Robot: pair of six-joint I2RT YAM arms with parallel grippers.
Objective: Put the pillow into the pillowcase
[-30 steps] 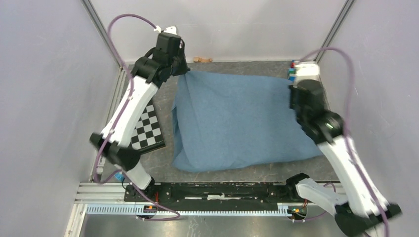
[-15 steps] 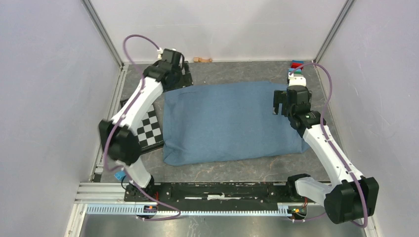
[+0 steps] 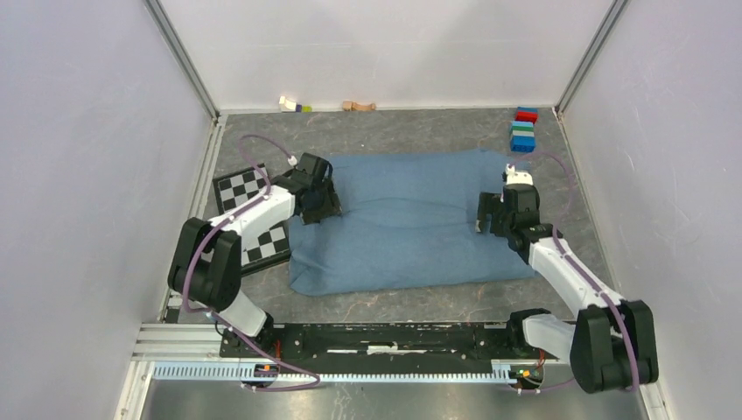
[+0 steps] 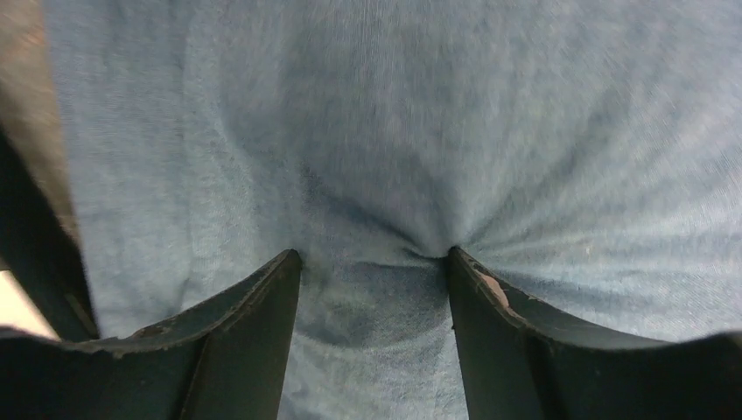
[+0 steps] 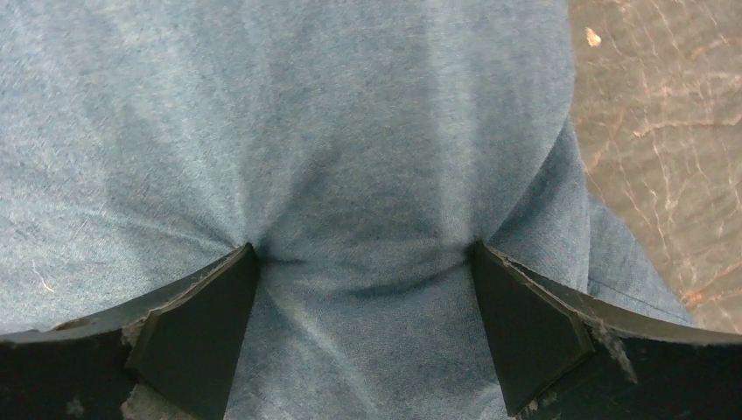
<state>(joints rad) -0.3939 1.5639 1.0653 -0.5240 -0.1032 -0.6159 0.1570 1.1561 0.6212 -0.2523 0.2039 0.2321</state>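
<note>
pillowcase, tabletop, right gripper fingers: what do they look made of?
pillowcase: soft matte blue cloth, fine weave or knit; dimples and radiating creases show.
tabletop: hard-looking grey-brown surface with pale marble veins; stone, laminate or printed mat, unclear.
fingers of the right gripper: rigid matte black, probably plastic; edges look chipped.

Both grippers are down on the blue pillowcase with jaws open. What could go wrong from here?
1. The left gripper and right gripper press open fingers into the pillowcase; closing now could pinch only a thin fold that slips on a pull.
2. No pillow shows in any view, so whether it sits fully inside cannot be checked.
3. The checkerboard lies at the pillowcase's left edge; dragging the cloth could shove it.
</note>
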